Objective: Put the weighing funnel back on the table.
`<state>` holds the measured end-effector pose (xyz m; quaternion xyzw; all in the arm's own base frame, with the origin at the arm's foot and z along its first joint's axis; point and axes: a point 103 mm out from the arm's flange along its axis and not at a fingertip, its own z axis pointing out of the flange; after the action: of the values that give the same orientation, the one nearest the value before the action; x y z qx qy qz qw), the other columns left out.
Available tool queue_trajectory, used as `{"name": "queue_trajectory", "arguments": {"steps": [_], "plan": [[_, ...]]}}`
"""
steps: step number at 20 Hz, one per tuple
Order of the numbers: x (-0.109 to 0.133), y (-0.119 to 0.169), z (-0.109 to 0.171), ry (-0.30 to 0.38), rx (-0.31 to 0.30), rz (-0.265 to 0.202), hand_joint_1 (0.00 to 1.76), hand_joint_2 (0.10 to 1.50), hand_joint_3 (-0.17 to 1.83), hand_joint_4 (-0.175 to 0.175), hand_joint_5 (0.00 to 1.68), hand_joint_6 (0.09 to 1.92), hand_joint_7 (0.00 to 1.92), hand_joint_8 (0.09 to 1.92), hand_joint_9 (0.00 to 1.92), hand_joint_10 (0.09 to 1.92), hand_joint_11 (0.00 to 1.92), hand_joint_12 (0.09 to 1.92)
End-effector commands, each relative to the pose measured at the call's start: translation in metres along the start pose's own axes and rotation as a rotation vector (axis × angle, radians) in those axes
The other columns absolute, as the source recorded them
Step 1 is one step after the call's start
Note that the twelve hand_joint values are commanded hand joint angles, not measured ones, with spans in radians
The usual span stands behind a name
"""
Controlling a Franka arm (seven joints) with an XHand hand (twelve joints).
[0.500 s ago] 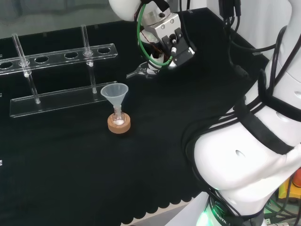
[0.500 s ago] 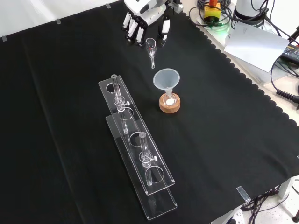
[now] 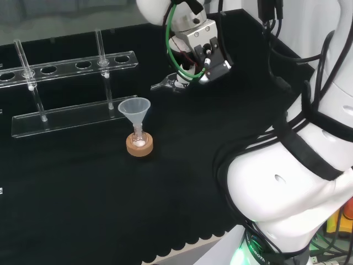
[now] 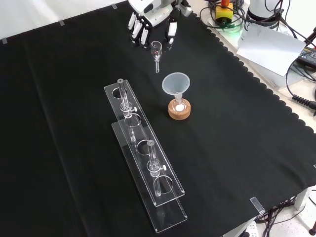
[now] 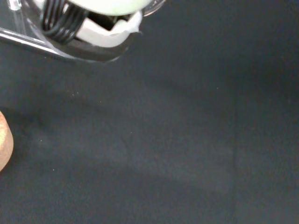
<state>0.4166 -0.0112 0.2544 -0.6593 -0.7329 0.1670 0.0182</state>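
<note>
We see even overhead light; black cloth [image 4: 237, 148] swallows it, barely any shadow under funnel [image 4: 176, 82]. We catch glints on rack [image 4: 143, 163] left of funnel, and on weighing funnel [image 4: 156, 51] held by hand [image 4: 147, 14] beyond funnel. Head view: arm links [image 3: 287, 182] right of funnel glare white.

Black cloth [image 4: 247, 148], clear weighing funnel [image 4: 156, 50]

Cut off by the front view's top edge: the upper part of the hand [image 4: 150, 17]. Hidden behind the hand in the head view: the held end of the weighing funnel [image 3: 163, 84]. Blurred in the wrist view: a white hand part. Cropped at that view's edge: the cork ring [image 5: 3, 142]. Too small to tell: the small flask [image 4: 179, 104] contents.
</note>
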Motion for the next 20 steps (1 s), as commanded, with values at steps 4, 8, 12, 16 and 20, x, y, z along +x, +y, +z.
{"name": "queue_trajectory", "arguments": {"steps": [4, 8, 12, 16, 20], "plan": [[-0.03, 0.014, 0.033, 0.156, -0.037, -0.005, 1.1, 0.67, 0.71, 0.175, 1.2, 0.84, 0.66, 0.59, 1.07, 0.31, 0.82, 1.07], [-0.042, 0.025, 0.048, 0.192, -0.031, -0.004, 1.1, 0.67, 0.71, 0.175, 1.2, 0.84, 0.66, 0.59, 1.07, 0.31, 0.82, 1.07], [-0.047, 0.038, 0.067, 0.201, -0.008, -0.003, 1.1, 0.67, 0.71, 0.175, 1.19, 0.84, 0.66, 0.59, 1.07, 0.31, 0.82, 1.07], [-0.048, 0.051, 0.083, 0.212, 0.003, -0.001, 1.1, 0.67, 0.71, 0.175, 1.19, 0.84, 0.66, 0.59, 1.07, 0.31, 0.82, 1.07], [-0.05, 0.064, 0.097, 0.213, 0.012, -0.002, 1.1, 0.67, 0.71, 0.175, 1.19, 0.84, 0.66, 0.59, 1.07, 0.31, 0.82, 1.07]]}}
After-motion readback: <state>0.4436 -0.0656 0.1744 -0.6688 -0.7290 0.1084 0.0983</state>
